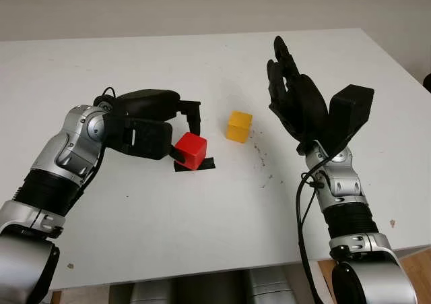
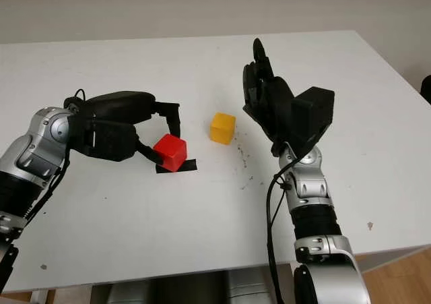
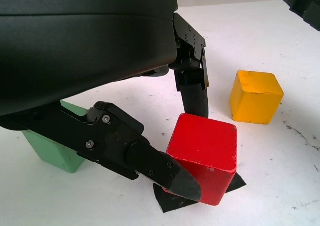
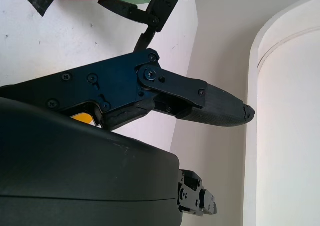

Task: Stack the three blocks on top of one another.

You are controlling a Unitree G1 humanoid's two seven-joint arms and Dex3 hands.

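Observation:
My left hand (image 1: 186, 137) is shut on the red block (image 1: 191, 150), with one finger behind it and the thumb at its front lower corner. The red block is held slightly tilted above a black tape mark (image 1: 204, 164) near the table's middle. A green block (image 3: 49, 147) stands on the table beside the red one, beneath my left hand's shell. The yellow block (image 1: 239, 126) stands alone to the right of the red one, a short gap away. My right hand (image 1: 283, 75) is open, raised above the table to the right of the yellow block.
The white table (image 1: 168, 223) has dark specks (image 1: 259, 157) in front of the yellow block. Its right edge (image 1: 404, 68) runs close to my right arm, and its front edge lies near my body.

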